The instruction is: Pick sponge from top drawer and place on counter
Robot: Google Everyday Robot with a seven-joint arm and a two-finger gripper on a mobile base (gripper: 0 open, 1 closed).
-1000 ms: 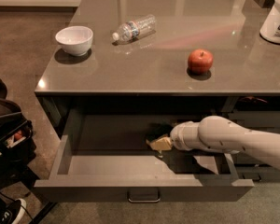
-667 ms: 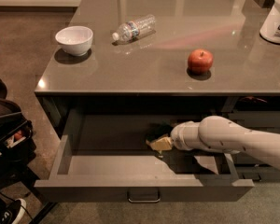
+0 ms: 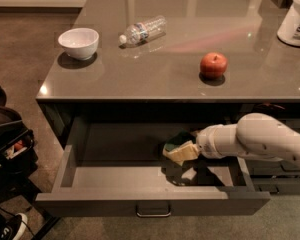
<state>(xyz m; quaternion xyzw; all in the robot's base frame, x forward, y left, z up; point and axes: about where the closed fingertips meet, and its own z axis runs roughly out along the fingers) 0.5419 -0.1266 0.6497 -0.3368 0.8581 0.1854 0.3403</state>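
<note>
Inside the open top drawer [image 3: 90, 204], the gripper [image 3: 192, 149] clasps the sponge [image 3: 178, 148] clear of its floor.

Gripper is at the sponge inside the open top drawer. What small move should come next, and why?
Probably a short lift, drawn toward the drawer's front. The gripper is at the sponge in the top drawer, a shadow beneath hinting it is off the floor; the counter overhangs the drawer's rear, so a straight rise might hit it.

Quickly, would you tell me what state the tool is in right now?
Tool: closed on the sponge, inside the open top drawer.
</note>
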